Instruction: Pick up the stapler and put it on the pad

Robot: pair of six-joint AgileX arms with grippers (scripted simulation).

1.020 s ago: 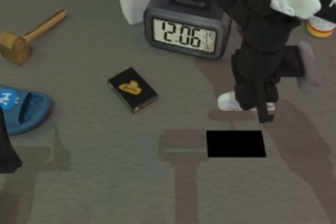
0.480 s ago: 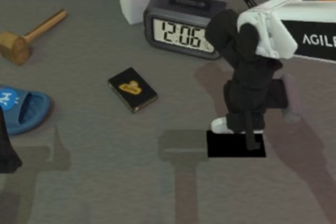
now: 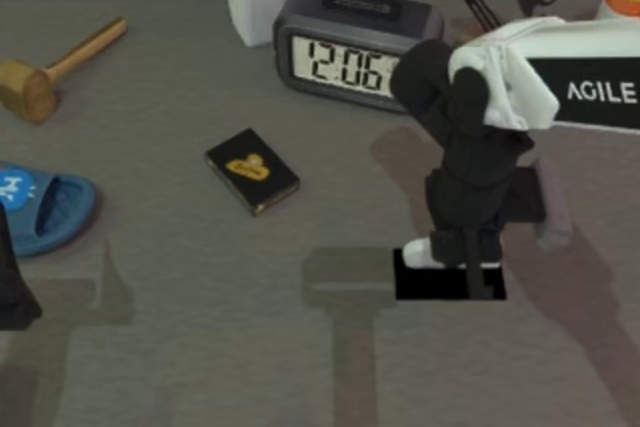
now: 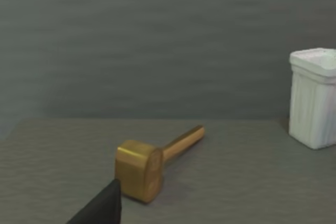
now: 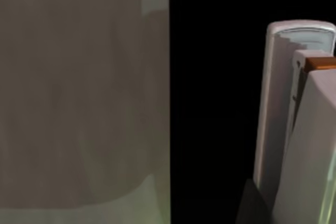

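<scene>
Stapler carried over the pad, release pending

The left claw (image 3: 12, 292) sits parked at the desk's nine o'clock edge; whether it is wide or narrow cannot be told. Toward three o'clock from the desk's centre, the right claw (image 3: 470, 265) holds the stapler (image 3: 422, 253) at the pad's (image 3: 440, 285) twelve o'clock edge, the white end poking out toward nine o'clock. The right wrist view shows the stapler (image 5: 286, 119) lengthwise against the black pad (image 5: 210, 98); contact cannot be judged. To finish well, I would bring the stapler a touch toward six o'clock so it lies fully within the pad, lower until it rests flat, part the fingers gently, then lift straight up to avoid dragging it off.
</scene>
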